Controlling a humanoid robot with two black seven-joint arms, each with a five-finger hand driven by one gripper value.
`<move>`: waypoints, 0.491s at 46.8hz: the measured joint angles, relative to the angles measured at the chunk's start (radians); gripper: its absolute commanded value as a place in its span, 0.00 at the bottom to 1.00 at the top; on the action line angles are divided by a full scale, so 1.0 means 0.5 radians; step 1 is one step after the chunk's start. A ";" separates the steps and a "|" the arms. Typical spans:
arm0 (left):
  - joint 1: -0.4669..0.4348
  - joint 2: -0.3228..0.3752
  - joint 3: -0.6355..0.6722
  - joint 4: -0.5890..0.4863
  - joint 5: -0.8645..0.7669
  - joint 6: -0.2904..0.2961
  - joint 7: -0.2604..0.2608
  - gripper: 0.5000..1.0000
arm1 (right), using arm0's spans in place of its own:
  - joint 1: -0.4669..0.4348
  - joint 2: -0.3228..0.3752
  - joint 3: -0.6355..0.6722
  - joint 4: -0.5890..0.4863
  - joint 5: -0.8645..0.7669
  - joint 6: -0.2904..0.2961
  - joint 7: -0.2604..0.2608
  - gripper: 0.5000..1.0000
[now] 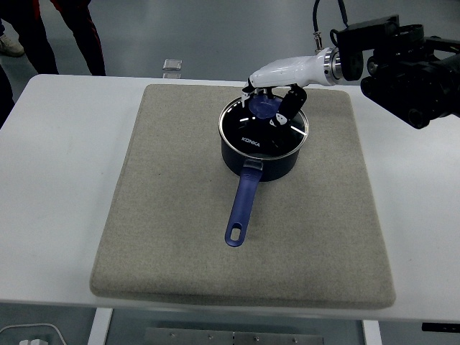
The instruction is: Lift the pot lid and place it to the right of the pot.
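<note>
A dark blue saucepan sits in the upper middle of the frame on a grey felt mat that covers most of the white table. Its glass lid is on the pot, printed with "KONKA". The blue handle runs down and slightly left. The right hand, white-shelled with black fingers, reaches in from the upper right and curls around the lid's blue knob. At the upper left, a person's legs stand beyond the table.

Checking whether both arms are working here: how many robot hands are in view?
1. The right hand comes in from the right edge and sits over the blue knob of the pot lid, on the grey mat. No left hand shows.
</note>
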 measured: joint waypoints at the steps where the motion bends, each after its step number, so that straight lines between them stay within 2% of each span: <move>1: 0.000 0.000 0.000 0.000 0.000 0.000 0.000 1.00 | 0.002 -0.001 0.000 0.000 0.000 0.000 0.000 0.00; 23: 0.000 0.000 0.000 0.000 0.000 0.000 0.000 1.00 | 0.079 -0.006 -0.006 -0.014 0.000 0.016 0.000 0.00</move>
